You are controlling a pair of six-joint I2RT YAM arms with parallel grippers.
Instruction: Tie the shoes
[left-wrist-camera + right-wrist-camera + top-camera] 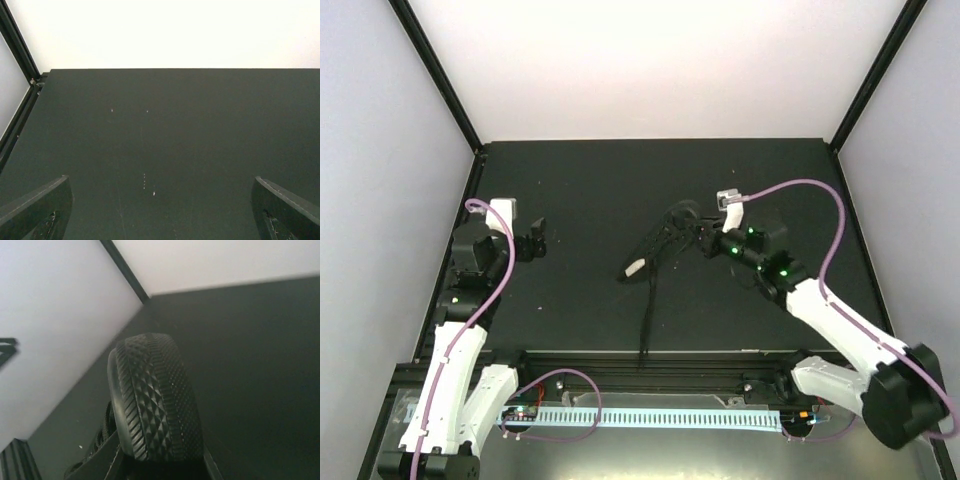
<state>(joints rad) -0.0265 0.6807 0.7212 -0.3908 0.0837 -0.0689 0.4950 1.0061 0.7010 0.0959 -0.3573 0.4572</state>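
Top external view: black shoe (670,232) near the worktop (580,180) centre, laces (646,310) trailing toward the near edge. Right tool (703,240) is partly closed on the shoe's end, treaded sole toward its wrist camera. Left tool (532,246) sits by the left edge, jaws fully spread, holding nothing.

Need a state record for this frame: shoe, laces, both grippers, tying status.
shoe: small black shoe, mid black table, treaded sole facing the right wrist camera
laces: thin black laces, loose, trailing toward the near edge; no bow visible
left gripper: left gripper open, empty, over bare table, well apart from the shoe
right gripper: right gripper closed on the shoe
status: not yet tied
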